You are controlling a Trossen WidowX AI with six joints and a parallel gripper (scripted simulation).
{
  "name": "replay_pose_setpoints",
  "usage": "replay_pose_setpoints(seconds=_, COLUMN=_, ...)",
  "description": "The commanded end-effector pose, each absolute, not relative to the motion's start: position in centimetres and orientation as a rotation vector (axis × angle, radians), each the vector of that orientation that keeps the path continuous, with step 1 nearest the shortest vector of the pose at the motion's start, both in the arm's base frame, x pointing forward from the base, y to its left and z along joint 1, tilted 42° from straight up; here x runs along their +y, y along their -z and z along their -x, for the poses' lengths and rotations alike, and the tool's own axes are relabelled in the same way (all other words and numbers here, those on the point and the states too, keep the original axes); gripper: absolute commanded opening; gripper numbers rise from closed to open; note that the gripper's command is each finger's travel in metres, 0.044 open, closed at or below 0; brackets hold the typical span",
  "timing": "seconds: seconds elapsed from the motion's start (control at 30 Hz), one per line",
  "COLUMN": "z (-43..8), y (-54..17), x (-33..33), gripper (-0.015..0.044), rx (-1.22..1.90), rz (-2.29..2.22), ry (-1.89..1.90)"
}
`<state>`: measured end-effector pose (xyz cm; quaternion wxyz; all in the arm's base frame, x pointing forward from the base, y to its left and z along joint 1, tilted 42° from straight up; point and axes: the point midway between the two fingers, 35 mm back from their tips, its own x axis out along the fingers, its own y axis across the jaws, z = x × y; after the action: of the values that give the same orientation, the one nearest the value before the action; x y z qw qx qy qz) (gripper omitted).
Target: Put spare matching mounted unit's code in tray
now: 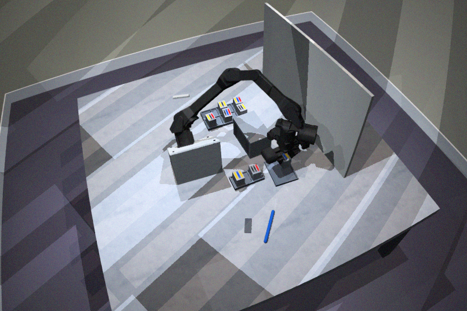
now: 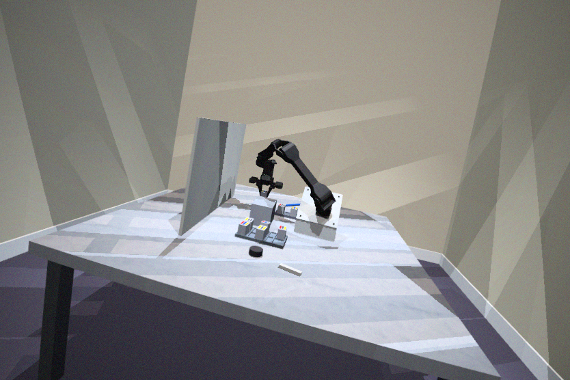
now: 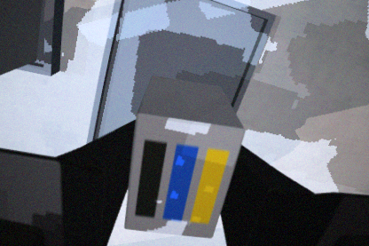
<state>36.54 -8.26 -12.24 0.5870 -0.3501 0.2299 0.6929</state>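
Observation:
My gripper (image 1: 285,157) (image 2: 264,193) (image 3: 178,135) is shut on a grey block (image 3: 175,182) (image 1: 286,166) with black, blue and yellow stripes on its face. The block is over the dark, shallow tray (image 1: 279,179) (image 3: 182,7); its exact height above the floor of the tray is hard to tell. A grey box (image 1: 241,136) (image 2: 261,210) stands beside the gripper; no printed code shows on it in these views. Several other striped blocks stand on a rear rack (image 1: 220,123) (image 2: 275,242). Two more stand on a front rack (image 1: 250,182) (image 3: 58,25) beside the tray.
A tall grey panel (image 1: 335,104) (image 2: 209,175) stands close beside the arm. A white-topped box (image 1: 196,162) (image 2: 316,229) is by the arm's base. A blue rod (image 1: 269,226), a grey flat piece (image 1: 247,225), a white stick (image 1: 181,95) (image 2: 289,269) and a black disc (image 2: 255,251) lie about.

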Motion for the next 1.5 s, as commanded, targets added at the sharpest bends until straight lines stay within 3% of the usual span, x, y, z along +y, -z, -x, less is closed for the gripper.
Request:
replay_pose_setpoints(seconds=0.0, z=-36.6, y=12.5, x=-8.0, gripper=0.0000, rx=0.533, rz=0.813, ry=-1.610)
replay_pose_setpoints(seconds=1.43, z=-35.7, y=15.2, x=-5.2, gripper=0.0000, rx=0.529, rz=0.810, ry=-1.611)
replay_pose_setpoints(seconds=1.47, z=-35.7, y=15.0, x=-5.4, gripper=0.0026, rx=0.532, rz=0.813, ry=-1.617)
